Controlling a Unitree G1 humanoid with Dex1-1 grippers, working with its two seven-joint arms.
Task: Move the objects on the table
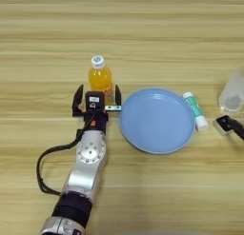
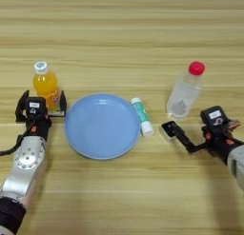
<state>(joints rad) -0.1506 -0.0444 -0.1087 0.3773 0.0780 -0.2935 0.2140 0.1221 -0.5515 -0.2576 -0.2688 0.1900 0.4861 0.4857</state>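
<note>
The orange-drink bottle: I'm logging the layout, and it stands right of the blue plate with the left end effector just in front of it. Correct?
Not quite. The right eye view shows the orange-drink bottle left of the blue plate. The left end effector is just in front of it, as you said.

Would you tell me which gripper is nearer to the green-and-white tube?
The right. The right gripper sits just right of the tube, past its near end. The left gripper is at the orange bottle, across the blue plate.
</note>
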